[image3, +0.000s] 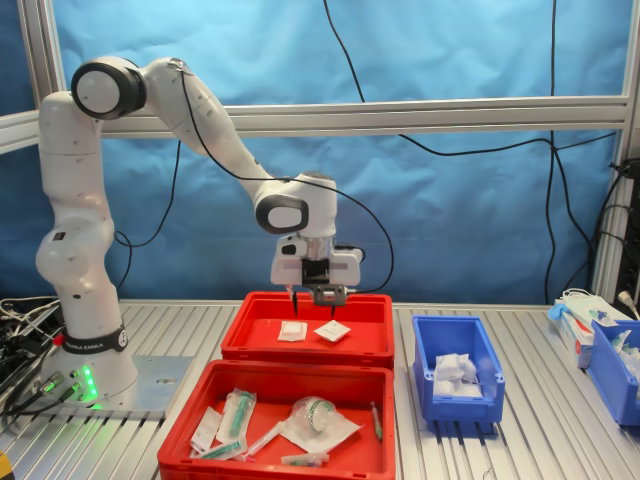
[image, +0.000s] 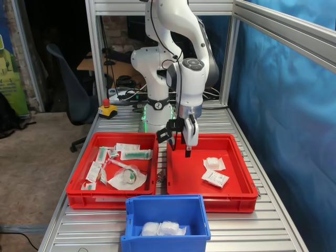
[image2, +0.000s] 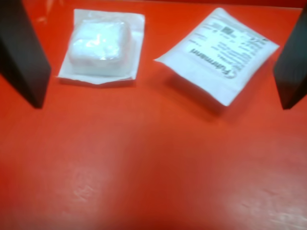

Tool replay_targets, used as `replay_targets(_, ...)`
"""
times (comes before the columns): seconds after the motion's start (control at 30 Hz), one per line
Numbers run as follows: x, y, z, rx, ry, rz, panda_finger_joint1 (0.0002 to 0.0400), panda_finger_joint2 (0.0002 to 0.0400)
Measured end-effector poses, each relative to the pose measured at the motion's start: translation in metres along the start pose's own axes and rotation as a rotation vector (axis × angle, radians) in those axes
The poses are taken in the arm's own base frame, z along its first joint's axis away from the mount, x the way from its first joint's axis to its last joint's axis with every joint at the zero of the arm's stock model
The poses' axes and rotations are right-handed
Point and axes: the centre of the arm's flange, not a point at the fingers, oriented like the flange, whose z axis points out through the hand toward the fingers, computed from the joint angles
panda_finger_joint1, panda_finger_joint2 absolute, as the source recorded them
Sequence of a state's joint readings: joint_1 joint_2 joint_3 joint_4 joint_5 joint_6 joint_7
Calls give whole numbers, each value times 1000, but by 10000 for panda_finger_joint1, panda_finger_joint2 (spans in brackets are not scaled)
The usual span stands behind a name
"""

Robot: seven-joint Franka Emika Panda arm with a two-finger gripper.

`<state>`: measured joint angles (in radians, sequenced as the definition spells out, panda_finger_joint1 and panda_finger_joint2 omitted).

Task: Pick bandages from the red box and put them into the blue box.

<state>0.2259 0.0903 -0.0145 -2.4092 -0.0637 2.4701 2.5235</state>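
Observation:
Two bandages lie on the floor of the red box (image: 231, 193): a soft gauze roll in clear wrap (image2: 100, 45) and a flat printed packet (image2: 218, 52). In both exterior views they sit side by side (image: 213, 163) (image: 215, 178) (image3: 293, 331) (image3: 332, 331). My gripper (image: 180, 149) hangs open and empty just above this box, short of the two packets. In the wrist view its dark fingers (image2: 21, 52) stand wide apart at either edge. The blue box (image: 165, 210) holds white wrapped bandages (image: 163, 229) and also shows in the second exterior view (image3: 455, 400).
A twin red tray (image: 79, 197) beside the red box holds syringe packs, tubing and a mask. A red emergency stop button (image: 107, 109) sits behind it. Aluminium frame posts surround the table. Another blue bin (image3: 615, 370) stands at the second exterior view's right.

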Motion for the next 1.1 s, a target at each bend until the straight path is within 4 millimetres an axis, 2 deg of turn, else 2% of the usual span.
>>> replay_targets(0.53,-14,32,33,2,-7,-69,400,400)
replay_targets(0.8,-23,53,58,-18,22,-116,400,400)
replay_targets(1.1,-29,73,72,-32,46,-158,400,400)
